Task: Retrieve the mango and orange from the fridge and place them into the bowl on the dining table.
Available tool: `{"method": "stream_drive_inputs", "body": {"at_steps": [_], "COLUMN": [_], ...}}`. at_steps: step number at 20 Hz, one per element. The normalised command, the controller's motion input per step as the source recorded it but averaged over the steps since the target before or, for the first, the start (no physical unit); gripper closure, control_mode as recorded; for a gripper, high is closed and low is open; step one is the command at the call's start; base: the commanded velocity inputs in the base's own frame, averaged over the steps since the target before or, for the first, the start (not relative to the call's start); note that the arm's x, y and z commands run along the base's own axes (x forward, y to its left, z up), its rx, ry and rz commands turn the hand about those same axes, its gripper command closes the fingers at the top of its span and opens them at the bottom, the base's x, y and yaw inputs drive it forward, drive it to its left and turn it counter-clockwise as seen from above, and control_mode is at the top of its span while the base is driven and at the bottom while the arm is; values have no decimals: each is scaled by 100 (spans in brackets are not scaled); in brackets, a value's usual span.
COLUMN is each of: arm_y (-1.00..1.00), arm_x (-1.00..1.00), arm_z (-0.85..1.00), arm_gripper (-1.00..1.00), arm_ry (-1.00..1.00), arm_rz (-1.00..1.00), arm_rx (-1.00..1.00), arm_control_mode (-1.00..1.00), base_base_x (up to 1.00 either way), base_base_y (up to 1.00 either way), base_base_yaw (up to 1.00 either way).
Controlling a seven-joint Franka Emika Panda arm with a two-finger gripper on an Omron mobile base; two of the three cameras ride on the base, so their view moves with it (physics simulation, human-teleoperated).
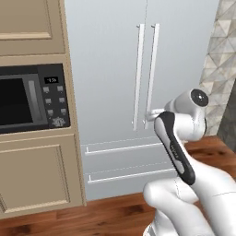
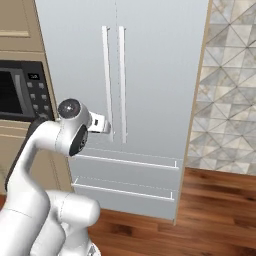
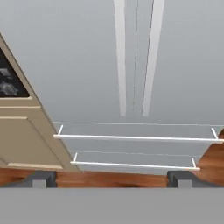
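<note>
Faced the closed fridge (image 1: 138,69); opening step at hand. Gripper (image 3: 111,177) spread wide, grasping nothing. Next: likely reach for a door handle (image 1: 151,76).

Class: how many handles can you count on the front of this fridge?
4: two long vertical handles beside the centre seam of the fridge, and two horizontal drawer handles below.

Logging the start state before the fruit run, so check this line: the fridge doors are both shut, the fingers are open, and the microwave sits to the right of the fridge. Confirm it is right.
One thing is wrong. The microwave sits to the left of the fridge, not the right, as the left base view shows. The rest stands: both doors are shut and the fingers are open, spread wide in the hand view.
</note>
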Motion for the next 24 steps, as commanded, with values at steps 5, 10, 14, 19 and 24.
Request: {"method": "stream_drive_inputs", "body": {"at_steps": [5,10,14,19,24], "arm_y": [0,-6,-28,-46,-38], "arm_x": [99,63,39,35,49], "arm_z": [0,27,40,13,0], "arm_gripper": [-100,-100,-100,-100,-100], "arm_ry": [0,0,3,0,-1], "arm_rz": [0,-4,-10,-7,0], "arm_rx": [7,1,0,0,0], "arm_control_mode": [-100,-100,-100,-100,-100], "base_base_x": [0,0,0,0,0], "base_base_y": [0,0,0,0,0], "base_base_yaw": [0,0,0,0,0]}}
